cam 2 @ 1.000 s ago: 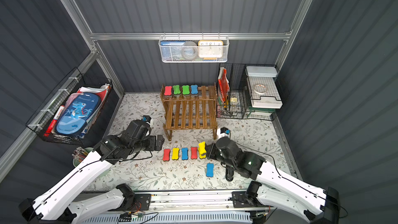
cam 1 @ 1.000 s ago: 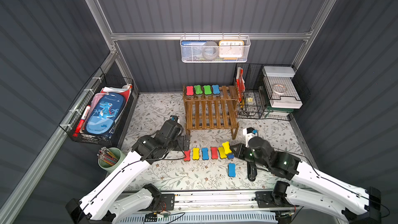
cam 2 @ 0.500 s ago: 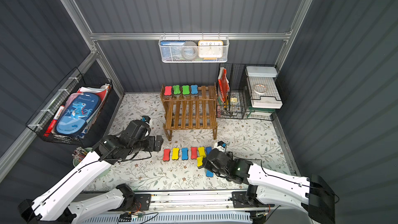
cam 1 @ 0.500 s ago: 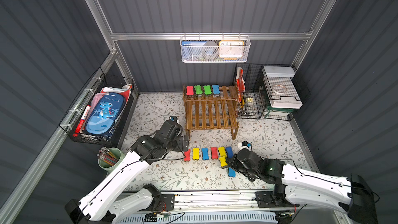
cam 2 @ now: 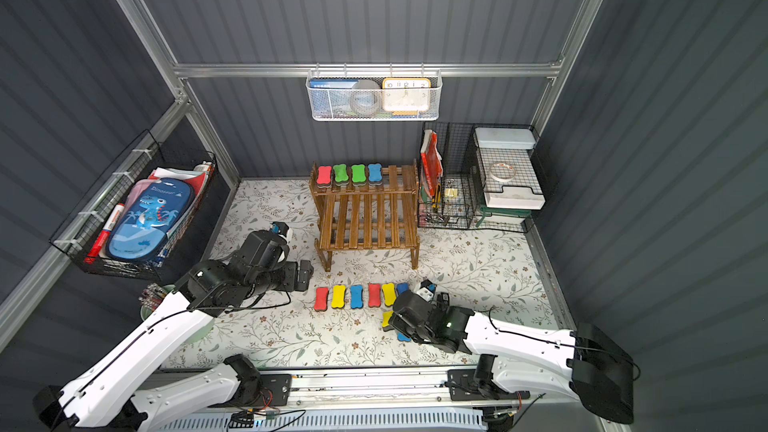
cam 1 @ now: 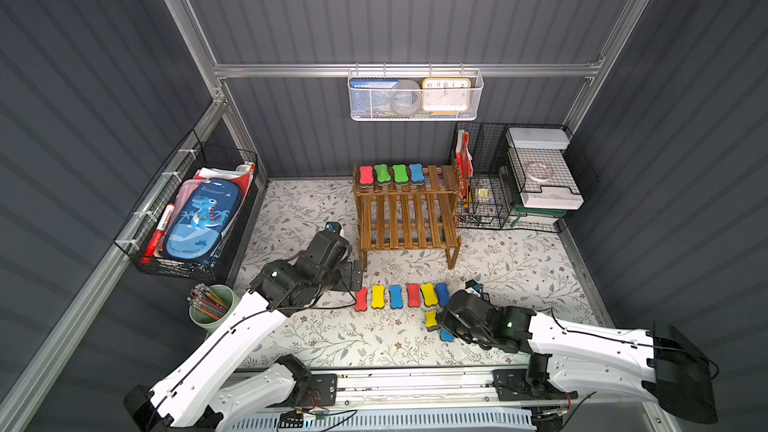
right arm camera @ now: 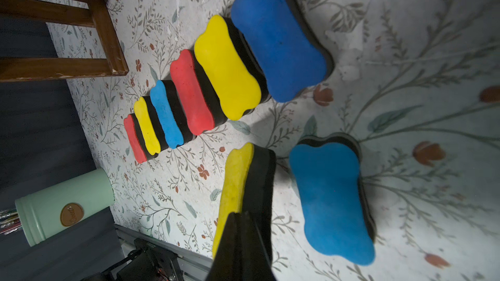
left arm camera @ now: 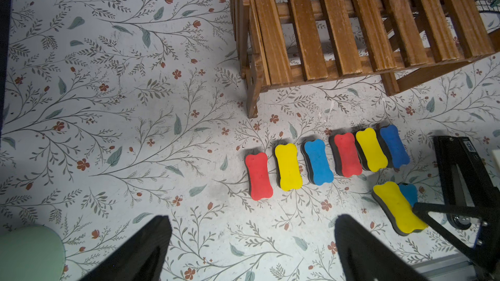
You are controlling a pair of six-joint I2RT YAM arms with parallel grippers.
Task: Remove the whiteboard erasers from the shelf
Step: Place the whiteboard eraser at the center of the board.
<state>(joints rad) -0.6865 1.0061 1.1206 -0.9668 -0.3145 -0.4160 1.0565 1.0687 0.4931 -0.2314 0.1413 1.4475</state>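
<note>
Up on the top tier of the shelf, four erasers sat side by side, six more lined up on the flowery mat out front. The right gripper was pressed together against a loose yellow eraser, and the left gripper hung spread wide nearby.

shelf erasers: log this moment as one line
shelf: four erasers on top tier | table row: six | left hand: open, empty | right hand: shut, tips at tilted yellow eraser
</note>
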